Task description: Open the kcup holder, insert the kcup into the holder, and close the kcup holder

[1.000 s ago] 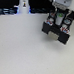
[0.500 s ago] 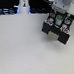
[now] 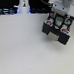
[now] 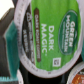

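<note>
In the exterior view my gripper (image 3: 57,22) hangs at the back right, its white hand above. It appears shut on the kcup (image 3: 56,20), a small round pod with green, white and blue specks held between the dark fingers. Right under it stands the kcup holder (image 3: 57,34), a black boxy block with greyish panels on its front. The kcup sits at the holder's top; I cannot tell whether it touches. In the wrist view the kcup's green lid (image 4: 50,35), with white rim and lettering, fills the picture; a dark finger with a teal pad shows at the left.
A white bottle-shaped object (image 3: 23,2) stands at the back. A dark strip with blue patches (image 3: 7,12) runs along the back on the exterior view's left. The white table (image 3: 23,51) stretches toward the front.
</note>
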Controlling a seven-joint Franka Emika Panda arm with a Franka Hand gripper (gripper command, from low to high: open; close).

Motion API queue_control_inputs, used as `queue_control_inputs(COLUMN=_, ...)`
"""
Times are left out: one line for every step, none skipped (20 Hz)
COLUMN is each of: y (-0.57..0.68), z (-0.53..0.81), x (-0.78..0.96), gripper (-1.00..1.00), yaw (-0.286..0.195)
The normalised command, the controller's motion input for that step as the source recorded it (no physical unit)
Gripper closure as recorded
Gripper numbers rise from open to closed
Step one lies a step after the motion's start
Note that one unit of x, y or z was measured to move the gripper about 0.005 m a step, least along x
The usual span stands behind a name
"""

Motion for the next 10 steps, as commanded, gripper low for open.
queue_control_inputs(y=0.03, z=0.12, x=0.04, gripper=-1.0, yaw=0.079)
queue_control_inputs(y=0.03, z=0.13, x=0.04, gripper=-1.0, yaw=0.08)
queue_control_inputs(y=-0.03, z=0.29, x=0.07, gripper=-1.0, yaw=0.106)
queue_control_inputs(y=-0.05, z=0.34, x=0.07, gripper=-1.0, yaw=0.104)
queue_control_inputs(y=-0.06, z=0.37, x=0.09, gripper=-1.0, yaw=0.099)
queue_control_inputs(y=-0.08, z=0.42, x=0.13, gripper=-1.0, yaw=0.089)
queue_control_inputs(y=-0.11, z=0.51, x=0.17, gripper=-1.0, yaw=0.075)
queue_control_inputs(y=-0.19, z=0.56, x=0.21, gripper=-1.0, yaw=0.07)
queue_control_inputs(y=-0.26, z=0.62, x=0.25, gripper=-1.0, yaw=0.065)
queue_control_inputs(y=-0.3, z=0.62, x=0.27, gripper=-1.0, yaw=0.061)
